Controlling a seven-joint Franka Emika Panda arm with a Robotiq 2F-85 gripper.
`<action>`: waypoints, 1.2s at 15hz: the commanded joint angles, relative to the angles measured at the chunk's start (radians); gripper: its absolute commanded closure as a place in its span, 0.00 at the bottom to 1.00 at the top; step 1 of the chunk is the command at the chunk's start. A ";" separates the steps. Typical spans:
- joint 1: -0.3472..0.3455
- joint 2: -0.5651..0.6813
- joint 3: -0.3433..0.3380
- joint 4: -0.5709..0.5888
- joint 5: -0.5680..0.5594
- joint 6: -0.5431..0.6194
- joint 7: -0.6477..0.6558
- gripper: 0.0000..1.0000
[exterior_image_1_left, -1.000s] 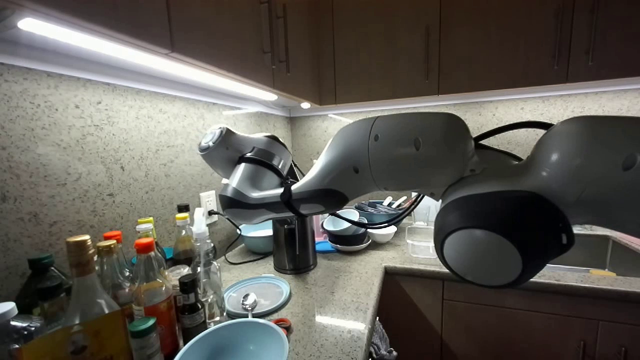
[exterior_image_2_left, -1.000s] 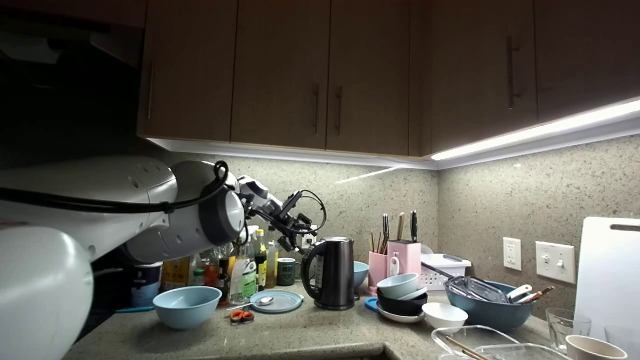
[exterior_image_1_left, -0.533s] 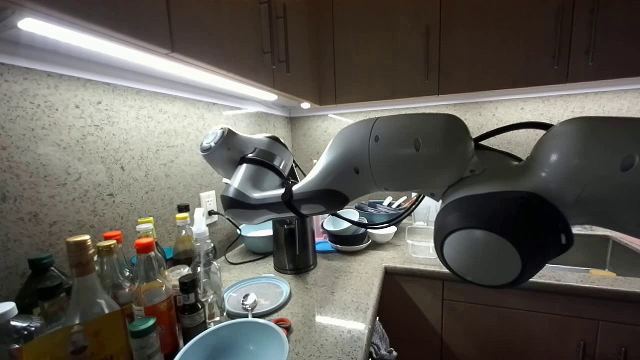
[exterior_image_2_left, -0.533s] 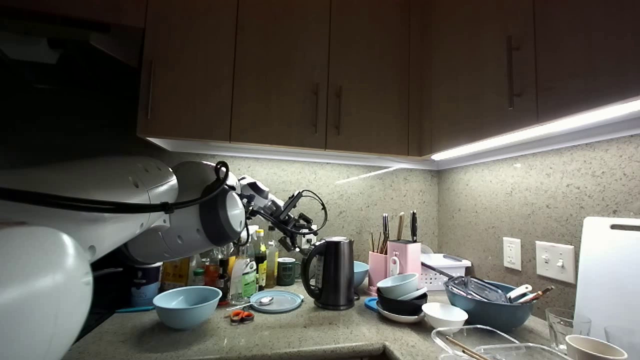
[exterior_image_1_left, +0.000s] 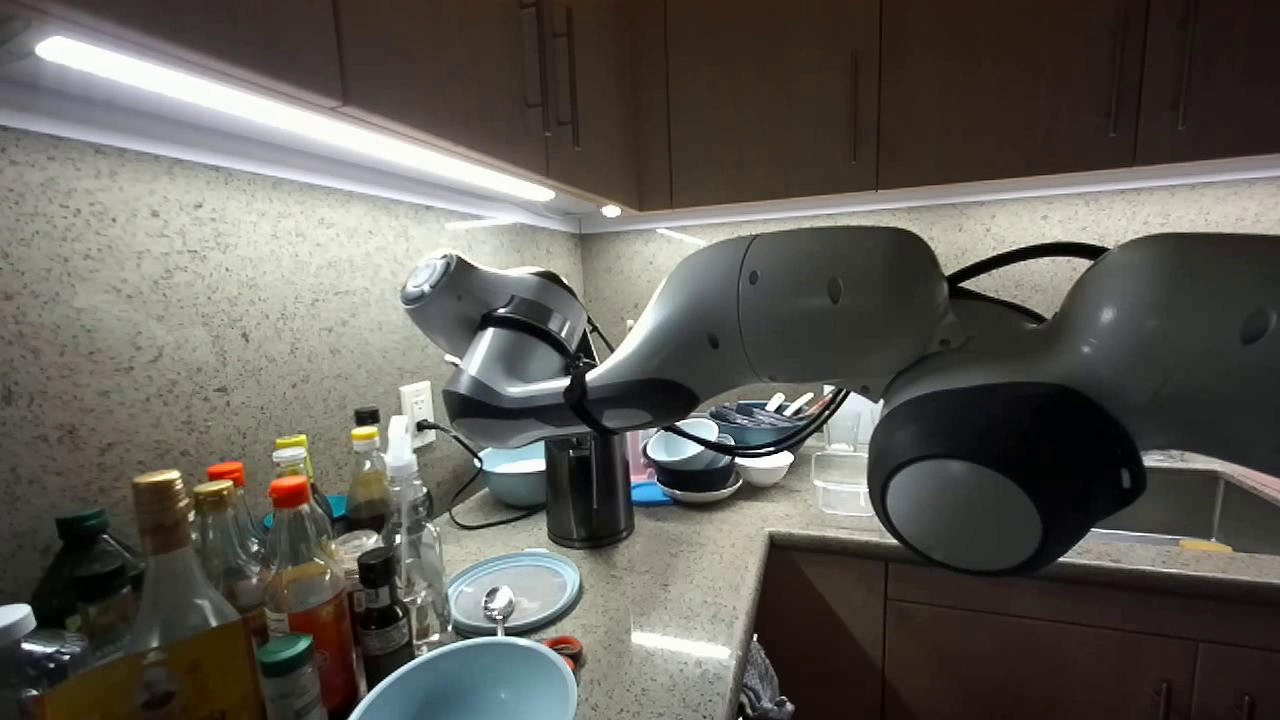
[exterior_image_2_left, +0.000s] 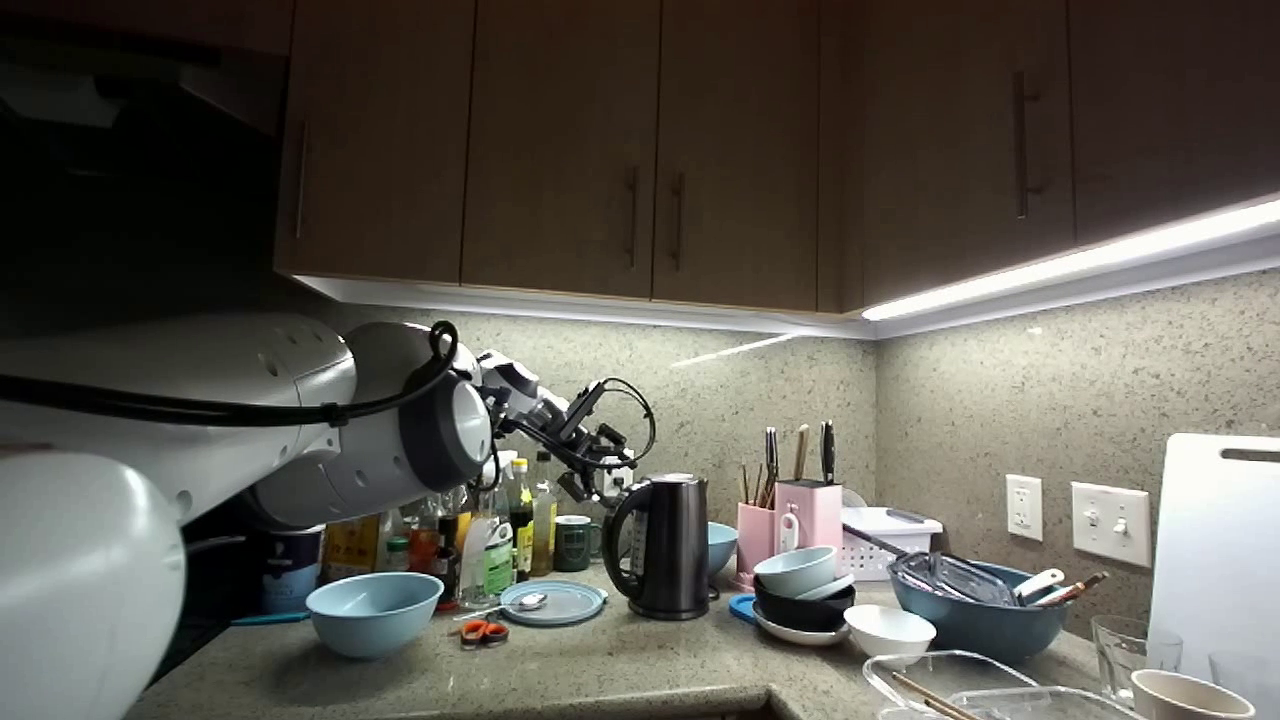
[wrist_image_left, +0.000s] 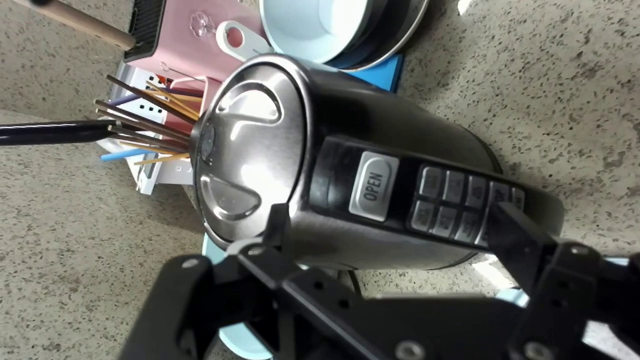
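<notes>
A dark steel electric kettle (exterior_image_2_left: 675, 545) stands upright on the counter; it also shows in an exterior view (exterior_image_1_left: 590, 495) behind the arm. In the wrist view, its round lid (wrist_image_left: 250, 145), its silver OPEN button (wrist_image_left: 374, 186) and a keypad of small buttons (wrist_image_left: 450, 200) on the black handle face the camera. My gripper (wrist_image_left: 395, 217) is open, its two black fingers wide apart with nothing held. One finger overlaps the lid's edge and the other overlaps the keypad's lower end; I cannot tell whether they touch. In an exterior view, the gripper (exterior_image_2_left: 590, 485) is just above and beside the handle.
Several bottles (exterior_image_1_left: 310, 580) line the wall. A blue bowl (exterior_image_2_left: 375, 612), orange-handled scissors (exterior_image_2_left: 484, 633) and a blue lid (exterior_image_2_left: 565, 605) bearing a spoon (exterior_image_2_left: 530, 602) are left of the kettle. A pink knife block (exterior_image_2_left: 810, 520) and stacked bowls (exterior_image_2_left: 797, 572) are to its right.
The wrist and gripper have shifted very slightly toward the kettle in both exterior views. The kettle and other things have not moved.
</notes>
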 joint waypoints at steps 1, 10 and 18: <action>-0.012 0.002 -0.014 -0.014 -0.017 0.027 0.031 0.00; -0.026 0.017 -0.054 -0.009 -0.049 0.031 0.036 0.00; -0.049 0.012 -0.026 -0.027 -0.024 -0.032 0.010 0.00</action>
